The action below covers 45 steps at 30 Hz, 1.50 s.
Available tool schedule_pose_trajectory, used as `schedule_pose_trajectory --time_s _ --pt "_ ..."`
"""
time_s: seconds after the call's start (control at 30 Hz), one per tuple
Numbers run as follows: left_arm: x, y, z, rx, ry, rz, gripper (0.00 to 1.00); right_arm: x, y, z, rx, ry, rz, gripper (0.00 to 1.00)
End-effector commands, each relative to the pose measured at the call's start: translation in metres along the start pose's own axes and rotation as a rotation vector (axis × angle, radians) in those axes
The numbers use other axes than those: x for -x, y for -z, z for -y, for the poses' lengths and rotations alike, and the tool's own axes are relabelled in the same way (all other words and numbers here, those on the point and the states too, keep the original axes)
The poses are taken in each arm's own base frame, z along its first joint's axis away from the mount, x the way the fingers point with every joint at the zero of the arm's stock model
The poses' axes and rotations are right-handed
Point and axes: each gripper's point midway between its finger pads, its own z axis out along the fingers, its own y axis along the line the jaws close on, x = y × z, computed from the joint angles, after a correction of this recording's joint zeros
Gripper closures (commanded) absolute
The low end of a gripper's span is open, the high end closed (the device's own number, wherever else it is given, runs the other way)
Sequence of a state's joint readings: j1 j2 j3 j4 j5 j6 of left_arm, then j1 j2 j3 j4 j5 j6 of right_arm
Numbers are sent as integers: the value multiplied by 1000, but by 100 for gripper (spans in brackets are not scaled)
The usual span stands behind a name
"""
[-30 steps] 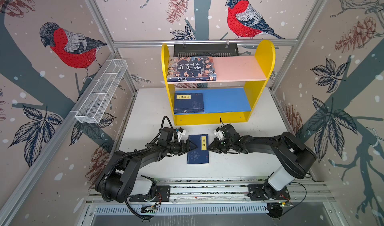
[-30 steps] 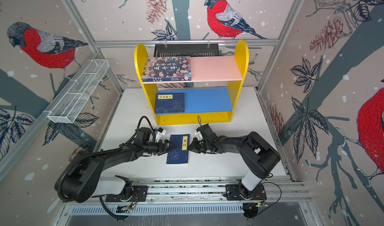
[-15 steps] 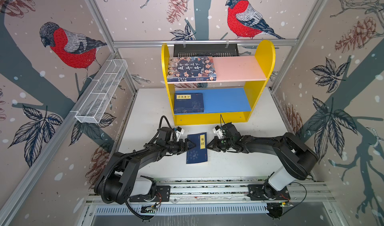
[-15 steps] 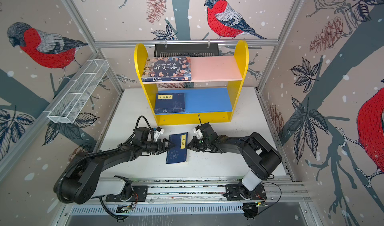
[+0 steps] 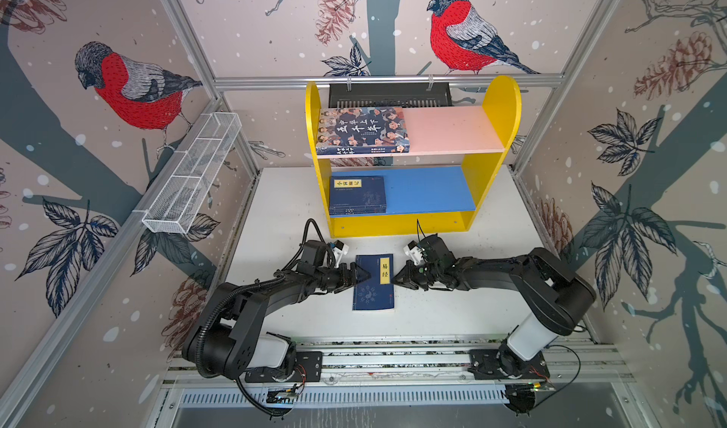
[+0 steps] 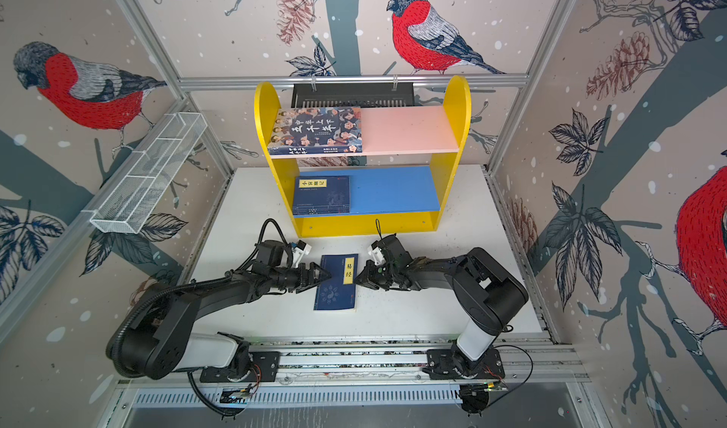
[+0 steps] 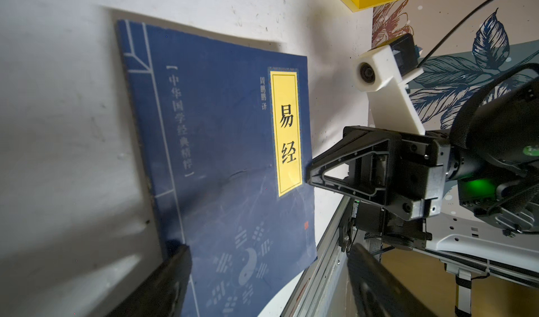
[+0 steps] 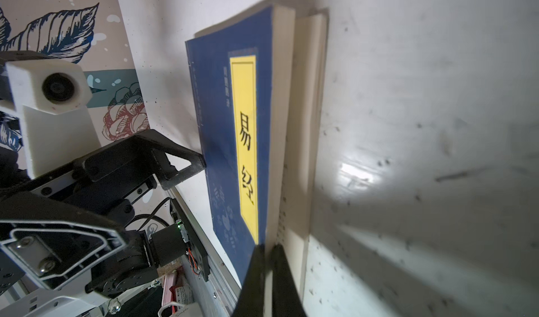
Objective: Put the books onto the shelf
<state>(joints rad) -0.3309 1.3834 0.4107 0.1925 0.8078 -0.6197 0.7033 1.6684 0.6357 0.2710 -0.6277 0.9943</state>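
1. The navy book lies flat on the white table, just in front of the yellow shelf and directly between both grippers.
2. Left gripper: fingers spread wide, 1 tip at the book's spine edge, gripping nothing.
3. Right gripper: fingers pressed together, tips against the book's cream page edge, pinching nothing.
4. Shelf contents: the large cartoon-cover book lies flat on the pink board. A navy stack lies on the blue board. Both sit at the left end.
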Motion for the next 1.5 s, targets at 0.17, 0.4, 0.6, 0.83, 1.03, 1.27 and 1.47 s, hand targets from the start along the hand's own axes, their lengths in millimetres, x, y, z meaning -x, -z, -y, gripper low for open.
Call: schedule_pose_trajectory --time_s 0.17,0.4,0.6,0.83,1.03,1.27,1.47 --pt "4 8 -19 126 -13 35 16 2 -2 0 6 10 1 91" --pt "3 11 -24 133 -4 56 16 2 -3 4 -6 5 1 89" --pt "-4 3 -21 72 36 11 16 1 -6 6 -1 1 -8 83" --pt "-6 0 -10 9 58 -2 16 0 -13 6 25 -5 -27 65" --pt "-5 -1 -8 1 52 -2 16 4 -16 -1 60 -1 -27 63" --pt "-3 0 -4 -11 45 5 15 5 -13 -5 60 9 -18 85" --pt "-1 1 2 -35 43 8 15 6 -11 -12 79 25 -11 98"
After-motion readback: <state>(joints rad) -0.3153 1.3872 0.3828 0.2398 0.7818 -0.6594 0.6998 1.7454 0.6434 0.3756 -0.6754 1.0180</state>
